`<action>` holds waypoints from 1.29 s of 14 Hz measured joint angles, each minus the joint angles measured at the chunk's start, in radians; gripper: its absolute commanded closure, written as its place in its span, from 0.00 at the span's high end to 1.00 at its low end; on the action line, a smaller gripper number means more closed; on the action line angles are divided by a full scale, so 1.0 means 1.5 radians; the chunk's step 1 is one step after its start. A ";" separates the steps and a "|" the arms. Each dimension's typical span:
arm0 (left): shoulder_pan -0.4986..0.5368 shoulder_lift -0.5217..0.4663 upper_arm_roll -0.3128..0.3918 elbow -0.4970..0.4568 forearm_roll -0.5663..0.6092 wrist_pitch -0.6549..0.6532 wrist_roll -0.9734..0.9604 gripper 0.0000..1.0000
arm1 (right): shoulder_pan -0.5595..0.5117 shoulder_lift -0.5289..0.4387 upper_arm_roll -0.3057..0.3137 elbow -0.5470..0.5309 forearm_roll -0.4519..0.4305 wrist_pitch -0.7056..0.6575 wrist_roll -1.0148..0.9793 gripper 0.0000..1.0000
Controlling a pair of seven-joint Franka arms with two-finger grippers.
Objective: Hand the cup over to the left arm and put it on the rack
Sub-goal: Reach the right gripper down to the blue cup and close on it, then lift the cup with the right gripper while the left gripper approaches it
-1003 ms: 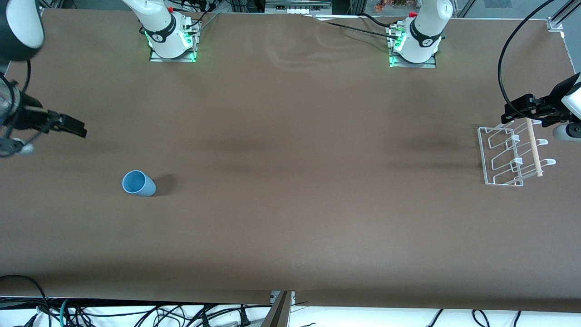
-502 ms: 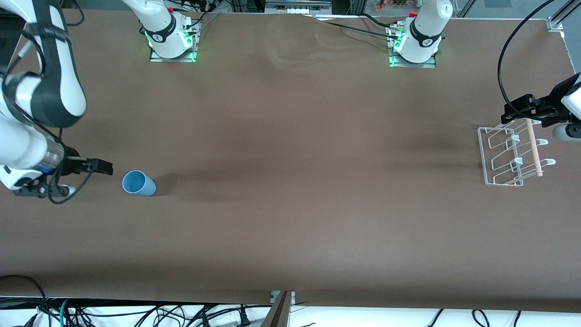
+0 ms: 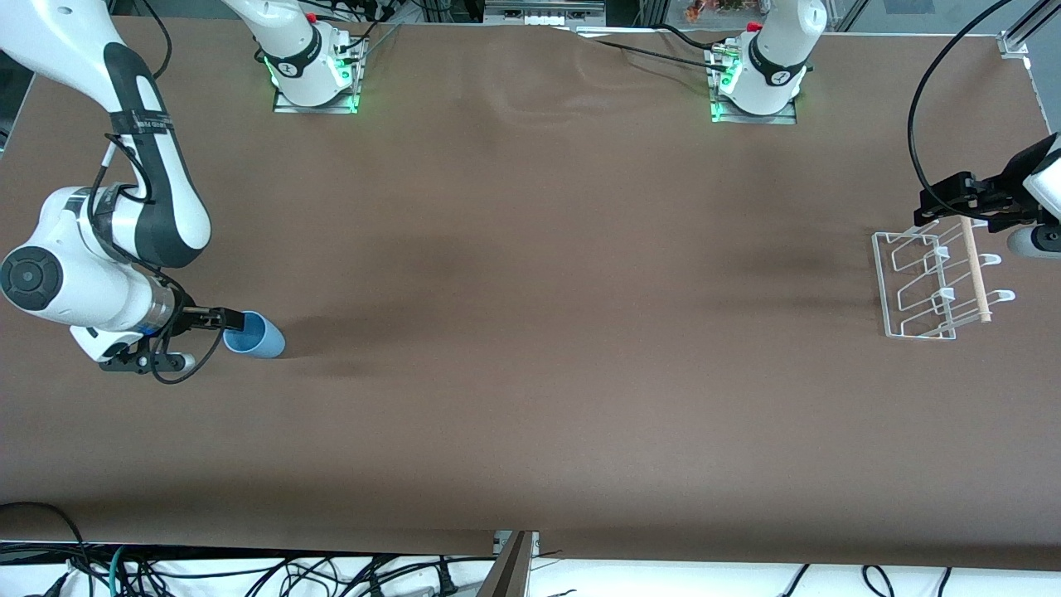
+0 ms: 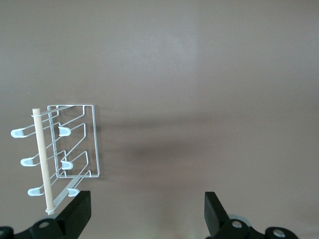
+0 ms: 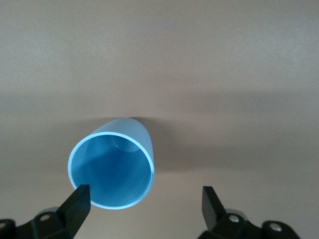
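The brown surface (image 3: pixel 530 332) spread wide, bare but for two things at its ends. The right arm (image 3: pixel 124 215) reached down low over its own end, its gripper (image 3: pixel 217 318) level with the cup's mouth, jaws spread wide and holding nothing; in the right wrist view one finger (image 5: pixel 77 201) sat just at the rim while the other stood off to the side, so the approach looked slightly off-centre, probably needing a small sideways shift before a squeeze could catch the wall. The left arm (image 3: pixel 1040 178) waited by its end of the surface, its gripper (image 3: pixel 953 199) hanging over the rack's edge nearest the bases, jaws likewise wide and empty, likely parked there because the hand-over ends at that spot. The rack (image 3: pixel 937 286), white wire with a wooden rod (image 3: pixel 975 269) along one side, stood at about three o'clock in the front view, empty. The cup (image 3: pixel 255 335), light blue, stood upright at about nine o'clock, open mouth turned up, still on the surface and well apart from the rack.
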 measured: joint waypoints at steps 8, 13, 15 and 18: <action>-0.003 0.003 -0.016 0.000 0.000 0.000 0.000 1.00 | -0.003 0.059 -0.004 -0.005 0.000 0.086 0.000 0.11; -0.010 0.008 -0.017 0.000 -0.022 0.000 0.000 1.00 | 0.000 0.066 -0.001 0.001 0.000 0.098 -0.001 0.00; -0.013 0.017 -0.017 0.000 -0.023 -0.001 0.000 1.00 | 0.000 0.066 0.000 0.009 0.000 0.094 -0.001 0.00; -0.029 0.033 -0.022 0.000 -0.030 -0.001 0.001 1.00 | 0.000 0.060 0.004 0.043 0.009 0.020 -0.001 0.00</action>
